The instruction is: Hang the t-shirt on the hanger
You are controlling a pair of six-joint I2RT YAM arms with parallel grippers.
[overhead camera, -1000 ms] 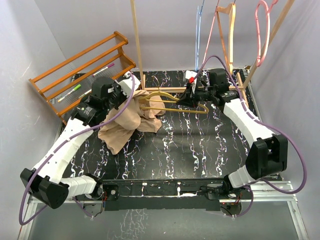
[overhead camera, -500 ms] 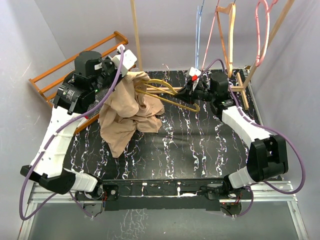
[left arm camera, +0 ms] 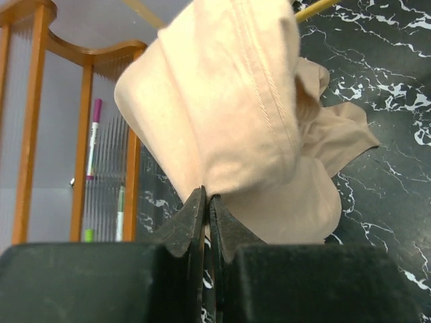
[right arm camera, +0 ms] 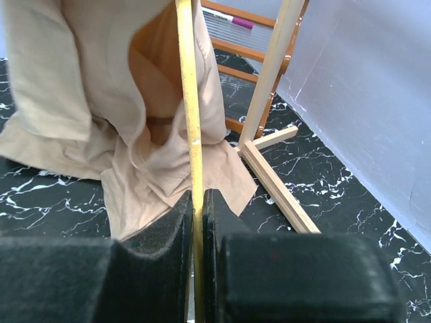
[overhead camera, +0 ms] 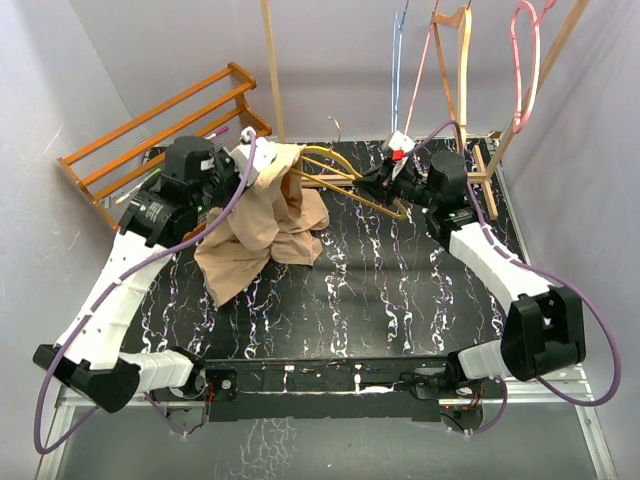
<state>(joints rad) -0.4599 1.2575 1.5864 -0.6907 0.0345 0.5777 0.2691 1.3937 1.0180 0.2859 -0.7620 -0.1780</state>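
Note:
The tan-beige t-shirt (overhead camera: 262, 215) hangs bunched at the back left, its lower part resting on the black marbled table (overhead camera: 400, 290). My left gripper (overhead camera: 248, 152) is shut on its upper edge and holds it up; the left wrist view shows the cloth (left arm camera: 242, 114) pinched between the closed fingers. The mustard-yellow hanger (overhead camera: 340, 175) is tilted in the air, one shoulder reaching into the shirt. My right gripper (overhead camera: 385, 178) is shut on the hanger; its bar (right arm camera: 192, 114) runs up from between the fingers into the shirt's opening (right arm camera: 101, 87).
An orange wooden rack (overhead camera: 150, 140) with markers stands at the back left. A wooden stand (overhead camera: 275, 80) rises behind the shirt; its foot (right arm camera: 276, 175) lies on the table. Pink (overhead camera: 525, 60), blue (overhead camera: 397, 60) and wooden (overhead camera: 462, 60) hangers hang at the back right.
My left gripper lifted the shirt from the table, then came slightly down and right. My right gripper tilted the hanger up and raised it slightly.

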